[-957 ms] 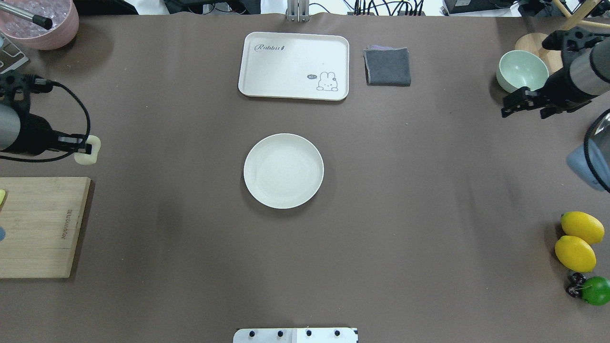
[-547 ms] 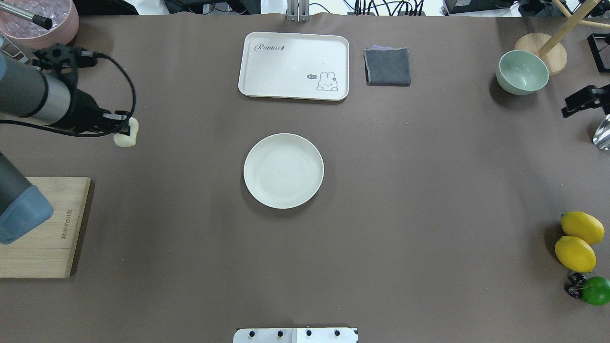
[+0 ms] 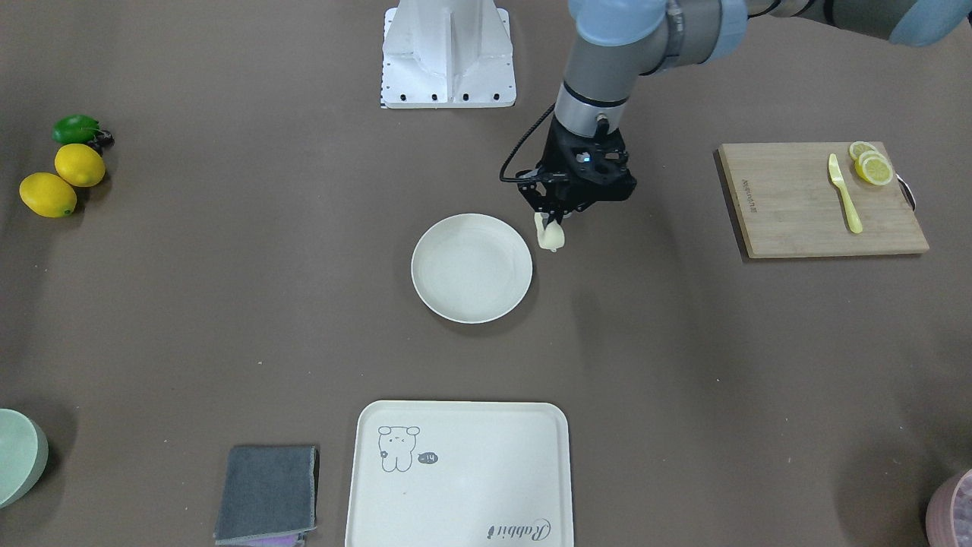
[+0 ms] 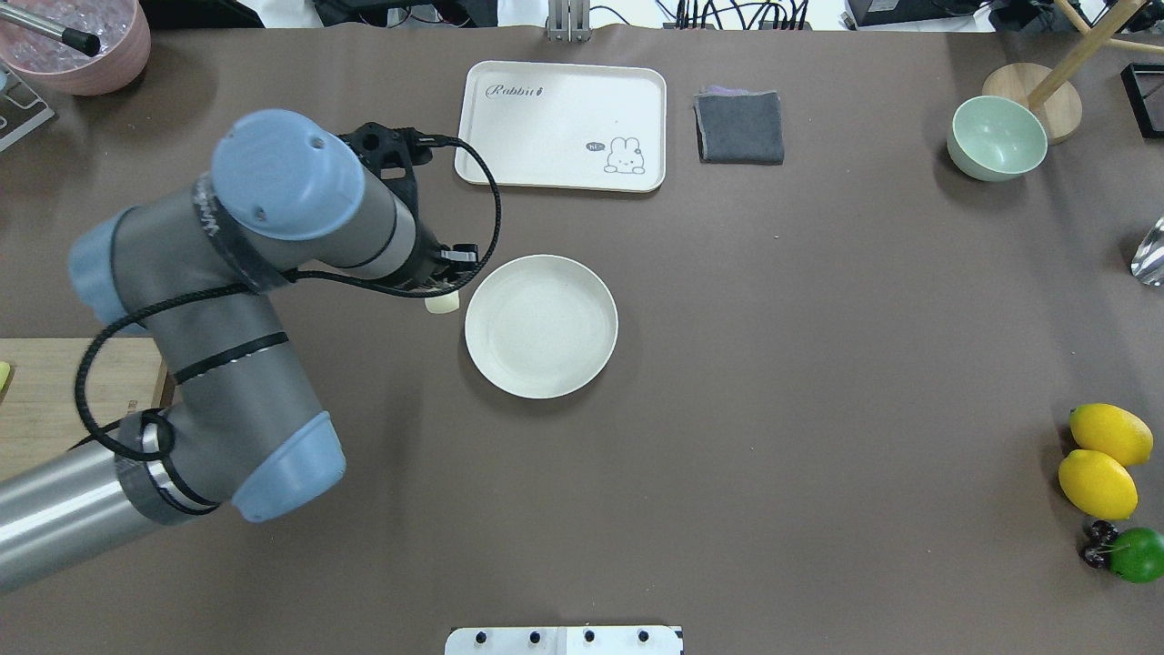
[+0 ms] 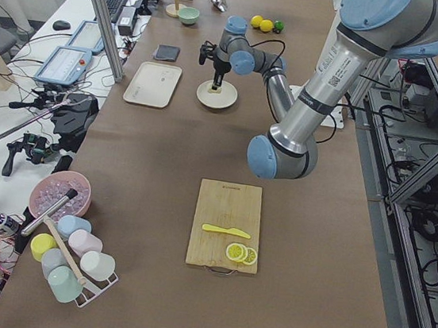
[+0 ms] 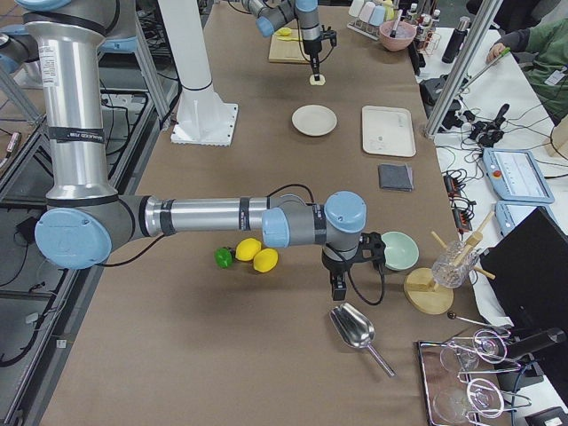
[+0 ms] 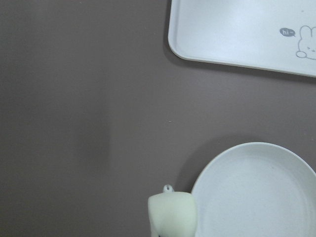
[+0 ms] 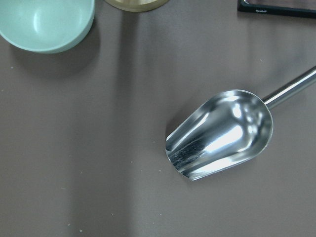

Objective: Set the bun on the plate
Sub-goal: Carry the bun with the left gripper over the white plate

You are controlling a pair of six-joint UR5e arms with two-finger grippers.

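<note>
The left hand (image 3: 553,220) grips the bun (image 3: 550,237) over brown table (image 3: 683,342), beside plate (image 3: 471,267)

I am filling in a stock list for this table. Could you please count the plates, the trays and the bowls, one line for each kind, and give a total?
Round plate: 1
Rectangular tray: 1
Bowls: 2, the pale green bowl and the pink bowl
Total: 4
</note>
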